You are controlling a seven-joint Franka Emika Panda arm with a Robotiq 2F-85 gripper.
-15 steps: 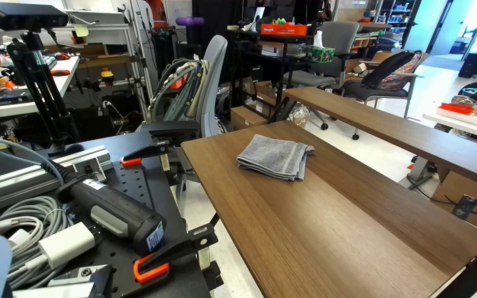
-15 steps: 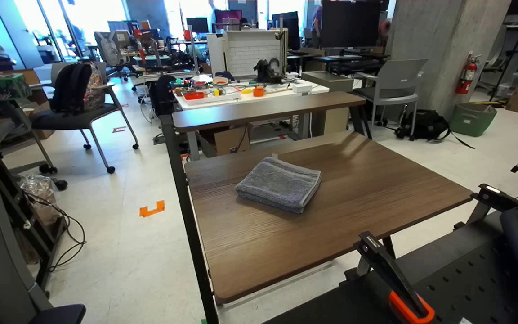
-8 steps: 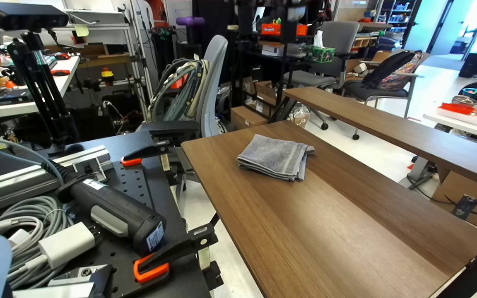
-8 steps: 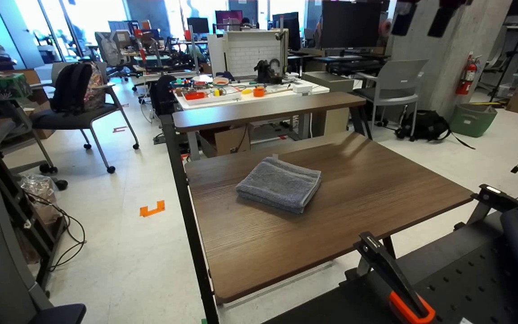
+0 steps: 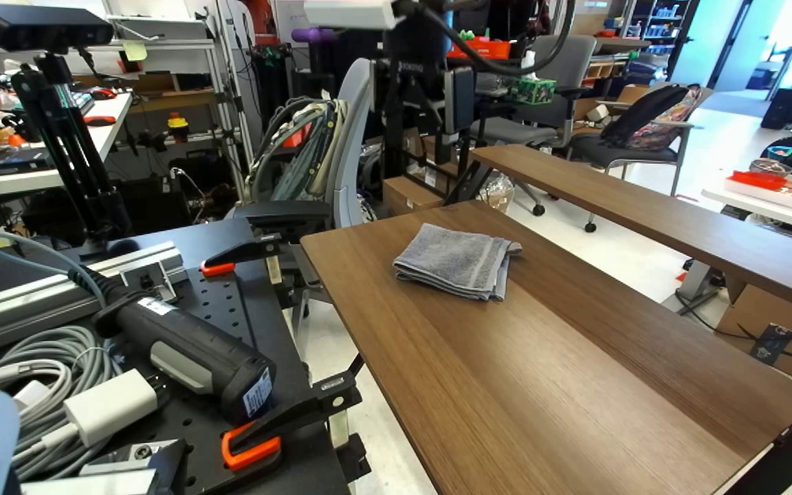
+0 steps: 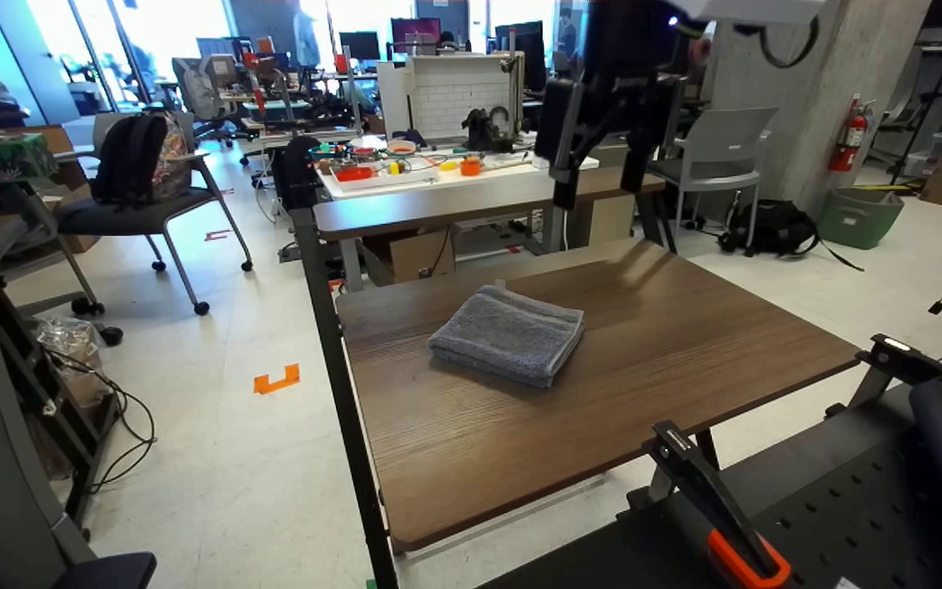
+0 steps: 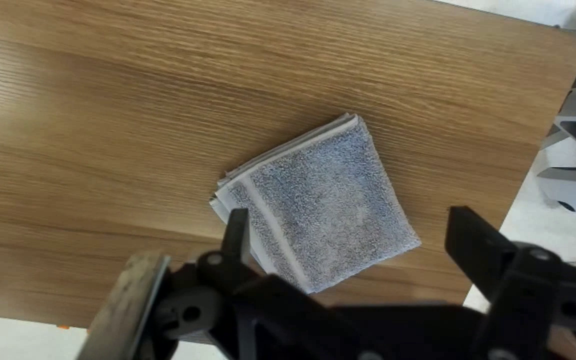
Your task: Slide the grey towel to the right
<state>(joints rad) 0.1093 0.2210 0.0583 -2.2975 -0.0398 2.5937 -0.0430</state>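
The grey towel (image 5: 454,261) lies folded on the brown wooden table, towards one end of it. It also shows in the other exterior view (image 6: 508,335) and, seen from above, in the wrist view (image 7: 328,200). My gripper (image 6: 599,178) is open and empty, hanging in the air well above the table. In an exterior view its fingers (image 5: 418,152) are dark against the background, above the towel's end of the table. In the wrist view the spread fingers (image 7: 349,215) overlook the towel; one fingertip covers part of its striped edge. The gripper does not touch the towel.
The wooden table (image 5: 575,385) has a raised wooden shelf (image 5: 643,220) along one long side. A black pegboard bench with orange clamps (image 5: 251,447) and a handheld tool (image 5: 183,350) stands along the opposite side. An office chair (image 5: 351,151) is near the table's end.
The arm and gripper have come down from above into both exterior views, to above the table. The towel has not moved.
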